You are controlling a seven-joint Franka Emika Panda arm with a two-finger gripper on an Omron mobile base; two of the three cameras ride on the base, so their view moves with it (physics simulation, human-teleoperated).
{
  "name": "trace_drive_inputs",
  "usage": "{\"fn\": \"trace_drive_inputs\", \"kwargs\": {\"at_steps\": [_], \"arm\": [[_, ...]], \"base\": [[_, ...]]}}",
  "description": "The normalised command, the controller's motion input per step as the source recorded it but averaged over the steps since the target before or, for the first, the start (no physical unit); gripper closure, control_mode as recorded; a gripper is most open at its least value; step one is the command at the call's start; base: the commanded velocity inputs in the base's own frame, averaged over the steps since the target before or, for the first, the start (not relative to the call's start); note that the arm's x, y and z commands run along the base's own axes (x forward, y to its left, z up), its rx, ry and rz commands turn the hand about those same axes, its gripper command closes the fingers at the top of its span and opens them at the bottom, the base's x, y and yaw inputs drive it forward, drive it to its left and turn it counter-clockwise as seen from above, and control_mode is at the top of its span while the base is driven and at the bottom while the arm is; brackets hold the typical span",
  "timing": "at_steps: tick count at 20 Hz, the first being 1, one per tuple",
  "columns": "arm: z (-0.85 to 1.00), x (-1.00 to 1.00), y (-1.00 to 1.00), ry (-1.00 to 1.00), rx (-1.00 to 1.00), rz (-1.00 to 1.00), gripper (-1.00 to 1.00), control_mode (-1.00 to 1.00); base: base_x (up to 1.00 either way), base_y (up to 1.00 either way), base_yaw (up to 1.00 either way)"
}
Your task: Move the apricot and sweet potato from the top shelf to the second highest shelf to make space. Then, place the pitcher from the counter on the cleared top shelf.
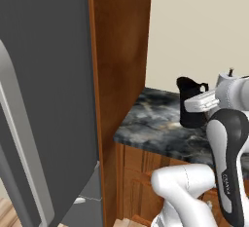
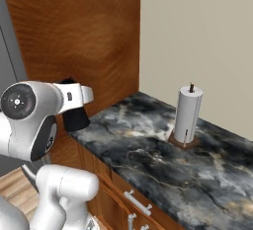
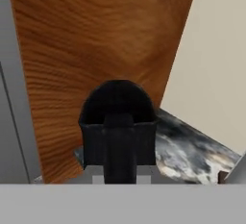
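The jaws are clenched, apparently on the handle of the pitcher (image 3: 118,130), though the finger tips are hard to make out against the black in the hand view. The pitcher is held upright in the air near the left end of the dark marbled desk (image 1: 155,128), close to the tall wooden cabinet side (image 2: 79,31). A paper towel roll (image 2: 188,115) stands farther right on the desk.

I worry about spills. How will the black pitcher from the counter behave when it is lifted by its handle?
The pitcher looks rigid, so probably no flexing. Tall and narrow, it may tip easily. Gripped at its side handle, it might swing off-centre.
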Motion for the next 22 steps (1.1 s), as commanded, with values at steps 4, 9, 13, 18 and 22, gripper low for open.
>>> {"fn": "trace_drive_inputs", "kwargs": {"at_steps": [4, 9, 13, 18, 22], "arm": [[0.00, -0.31, 0.10, -0.02, -0.07, -0.09, 1.00, -1.00], [0.00, -0.07, 0.01, -0.02, -0.01, -0.02, 1.00, 1.00], [0.00, 0.00, 0.00, 0.00, 0.00, 0.00, 1.00, 1.00], [0.00, 0.00, 0.00, 0.00, 0.00, 0.00, 1.00, 1.00], [0.00, 0.00, 0.00, 0.00, 0.00, 0.00, 1.00, 1.00]], "base": [[0.00, 0.00, 0.00], [-0.31, 0.04, -0.04], [-0.35, 0.24, 0.04], [-0.27, 0.57, 0.30], [-0.23, 0.80, 0.47]]}}
